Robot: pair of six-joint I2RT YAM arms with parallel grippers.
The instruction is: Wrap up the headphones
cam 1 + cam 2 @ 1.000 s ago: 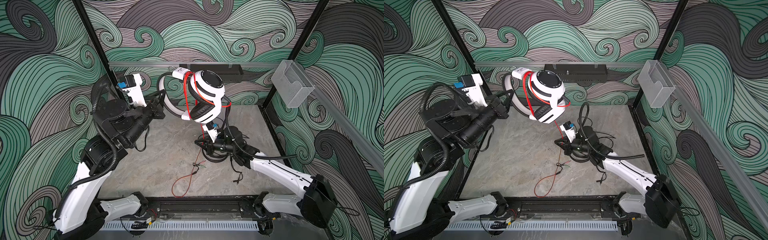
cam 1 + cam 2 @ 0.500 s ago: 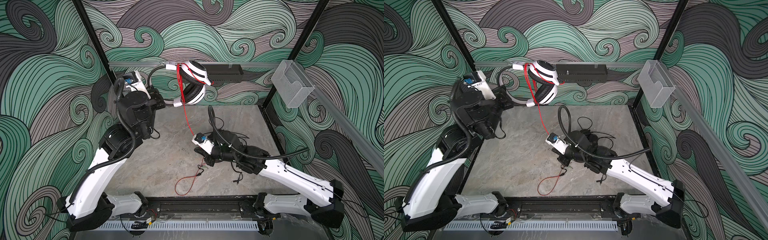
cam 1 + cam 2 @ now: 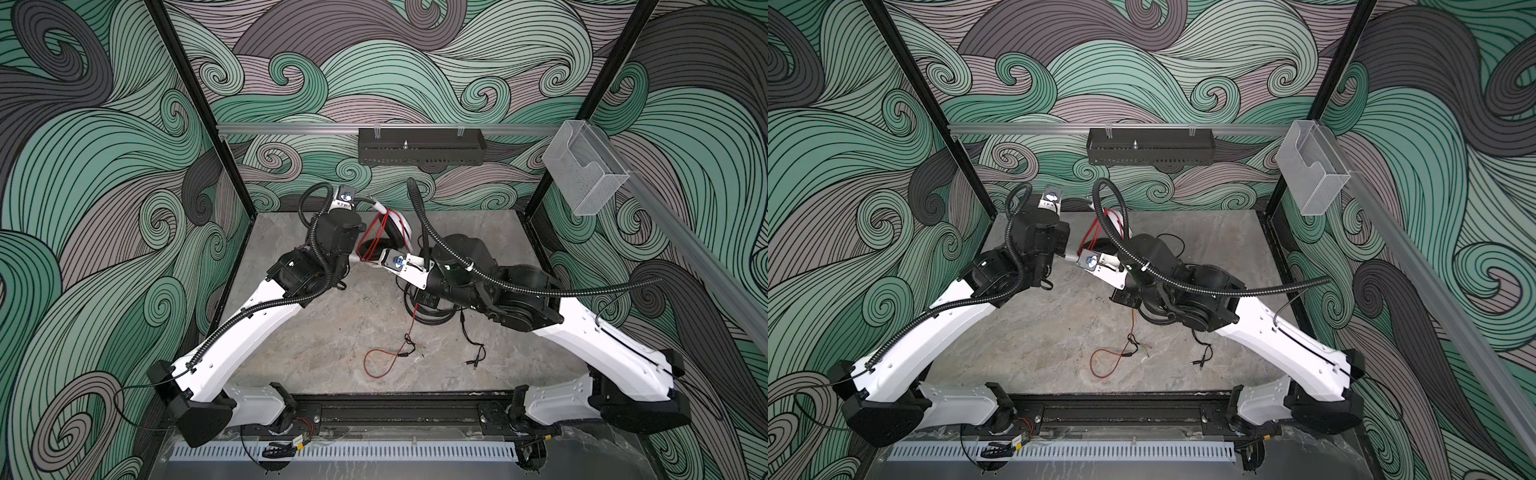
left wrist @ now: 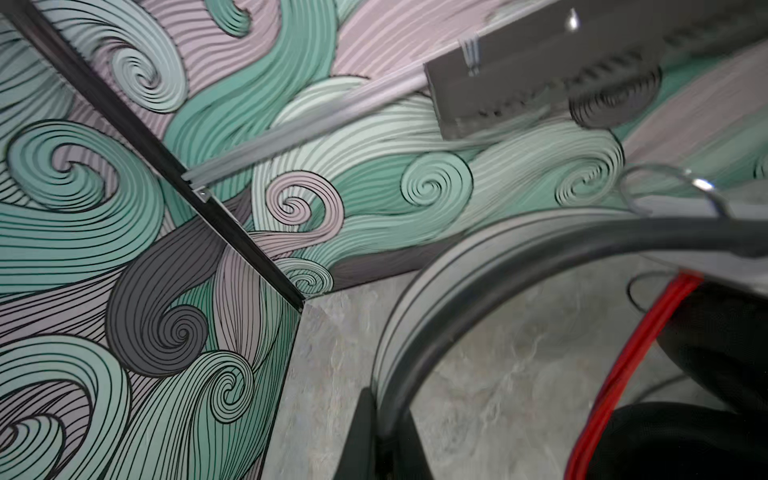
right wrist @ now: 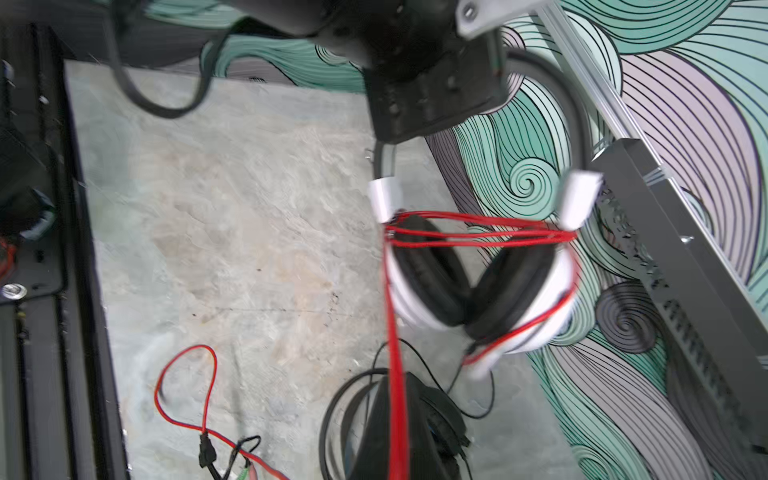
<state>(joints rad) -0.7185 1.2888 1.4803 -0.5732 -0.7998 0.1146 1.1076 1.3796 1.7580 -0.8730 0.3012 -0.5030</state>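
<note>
- Red cord already crosses the white headphones in several turns just above the ear cups, so the wrap looks part done.
- Left claw is clamped on the headband. It holds the white headphones near the back wall, apparently lifted off the tabletop, with the ear pads pressed together.
- Right claw is closed on the red cord. A taut strand runs from the turns across into it.
- Unwrapped length: a loose loop and the plugs lie on the tabletop, well apart from the white headphones.
- Black headphones lie on the tabletop just beneath the right claw, with their black cord unwound.
- Step in hand, as judged: carry the taut strand round for another turn.
  - Turn the headband with the left arm and let the right arm travel too.
  - Apply even, moderate tension — slack lets the turns slip off the cups, and a hard pull may twist the headband in the grip.
  - Lay each new turn beside the existing ones, not across the pads.
  - Route the strand clear of the black headphones and their cord, which is a likely snag point.
  - Expect to regrip further along the cord — the loose loop is what remains to feed in.
</note>
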